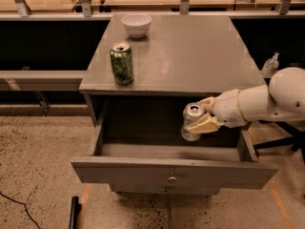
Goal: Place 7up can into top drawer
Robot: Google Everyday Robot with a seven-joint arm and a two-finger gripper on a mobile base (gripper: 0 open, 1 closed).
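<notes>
The 7up can (191, 122), pale silver with a silver top, is upright in my gripper (202, 117), which is shut on its side. The white arm reaches in from the right. The can hangs over the open top drawer (171, 170), right of its middle, with its base down near the drawer's inside. The drawer is pulled out toward the camera; a small round metal knob (172, 179) sits on its front panel.
A dark green patterned can (122, 63) stands on the grey cabinet top (190, 56) near its left front edge. A white bowl (136, 25) sits at the back. A small bottle (270, 65) stands to the right of the cabinet. Speckled floor lies in front.
</notes>
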